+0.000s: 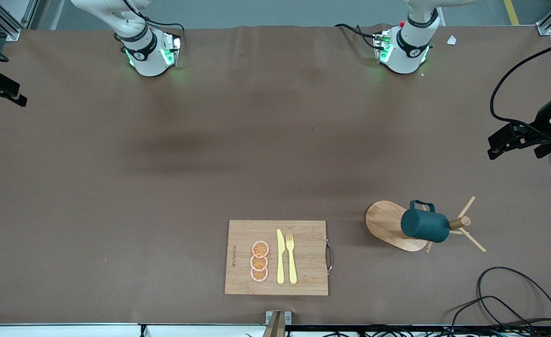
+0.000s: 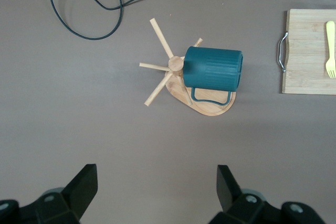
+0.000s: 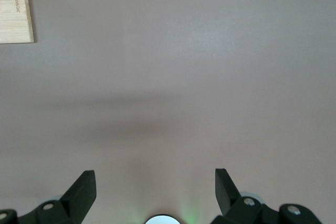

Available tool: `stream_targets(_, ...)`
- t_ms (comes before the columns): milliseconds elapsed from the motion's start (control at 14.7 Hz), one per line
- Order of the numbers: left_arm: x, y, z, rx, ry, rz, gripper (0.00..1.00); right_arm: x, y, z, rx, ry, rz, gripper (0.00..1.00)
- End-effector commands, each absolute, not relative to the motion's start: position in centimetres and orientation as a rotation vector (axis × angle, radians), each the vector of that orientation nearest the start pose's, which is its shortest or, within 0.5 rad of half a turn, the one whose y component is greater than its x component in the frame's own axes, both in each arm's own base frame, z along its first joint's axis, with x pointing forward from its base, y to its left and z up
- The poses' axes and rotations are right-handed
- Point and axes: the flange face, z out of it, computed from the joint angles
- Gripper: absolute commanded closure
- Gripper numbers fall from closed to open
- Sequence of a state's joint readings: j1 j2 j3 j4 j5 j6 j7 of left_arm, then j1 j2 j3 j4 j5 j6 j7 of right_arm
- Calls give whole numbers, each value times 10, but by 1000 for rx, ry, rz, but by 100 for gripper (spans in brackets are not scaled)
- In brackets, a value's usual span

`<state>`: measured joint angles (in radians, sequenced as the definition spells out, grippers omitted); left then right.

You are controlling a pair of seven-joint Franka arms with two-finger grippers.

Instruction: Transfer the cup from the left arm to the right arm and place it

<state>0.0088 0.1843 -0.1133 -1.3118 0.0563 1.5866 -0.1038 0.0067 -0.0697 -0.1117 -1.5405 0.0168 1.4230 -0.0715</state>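
You have the brown table [image 1: 116, 210] before you, and nothing of the task is done yet: grasp, handover and placing all lie ahead, as far as I can judge.

Take the cutting board [image 1: 303, 281] as your landmark. It lies at the table's edge nearest the front camera, bearing three orange slices [image 1: 259, 261], a yellow knife [image 1: 280, 257] and a yellow fork [image 1: 291, 257]. A line of writing runs along the board's edge toward the right arm's end; it is too small to read, and I see no other label.

Beside the board, toward the left arm's end, stands the wooden mug rack [image 1: 387, 224]. The cup [image 1: 425, 225] hangs on one of its pegs, lying sideways, untouched.

Your left gripper [image 2: 155, 192] hangs over bare table near the rack, fingers spread wide, holding nothing; its wrist view looks down on the cup. Your right gripper [image 3: 155, 192] waits over bare table, toward the right arm's end from the board, fingers likewise spread and empty.
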Motion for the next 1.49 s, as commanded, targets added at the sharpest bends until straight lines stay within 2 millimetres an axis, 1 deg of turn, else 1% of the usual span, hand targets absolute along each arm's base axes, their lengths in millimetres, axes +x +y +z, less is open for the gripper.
stream_targets(0, 611, -52, 645, -3095, 7, -152, 0, 508, -53, 668, -3122, 36, 61, 0)
stream_targets(204, 610, -51, 647, -3086, 23, -157, 0, 508, -53, 668, -3123, 36, 66, 0)
stream_targets(407, 608, -58, 635, -3079, 48, -88, 0, 507, -52, 667, -3129, 28, 84, 0)
stream_targets(475, 608, -65, 633, -3088, 42, -84, 0, 507, -48, 668, -3140, 14, 85, 0)
stream_targets(543, 609, -65, 632, -3100, 0, -78, 0, 507, -45, 668, -3148, 4, 87, 0)
stream_targets(611, 610, -64, 629, -3102, -83, -75, 0, 507, -44, 668, -3148, 4, 87, 0)
stream_targets(746, 616, -63, 618, -3120, -283, -40, 0, 508, -44, 669, -3147, 6, 82, 0)
stream_targets(814, 617, -64, 616, -3141, -376, -27, 0, 507, -45, 670, -3147, 8, 79, 0)
stream_targets(882, 619, -62, 613, -3140, -492, -17, 0, 508, -48, 670, -3147, 13, 79, 0)
stream_targets(950, 623, -63, 606, -3125, -604, -6, 0, 507, -51, 673, -3146, 22, 69, 0)
stream_targets(1018, 626, -65, 605, -3111, -709, -17, 0, 508, -51, 673, -3144, 25, 67, 0)
stream_targets(1086, 632, -66, 597, -3089, -829, -15, 0, 508, -52, 673, -3141, 29, 69, 0)
stream_targets(1221, 646, -70, 575, -3068, -1046, 34, 0, 507, -53, 674, -3135, 44, 63, 0)
stream_targets(1357, 662, -72, 549, -3022, -1278, 68, 0, 506, -52, 672, -3133, 51, 84, 0)
stream_targets(1425, 671, -74, 532, -2995, -1396, 95, 0, 505, -52, 673, -3131, 51, 89, 0)
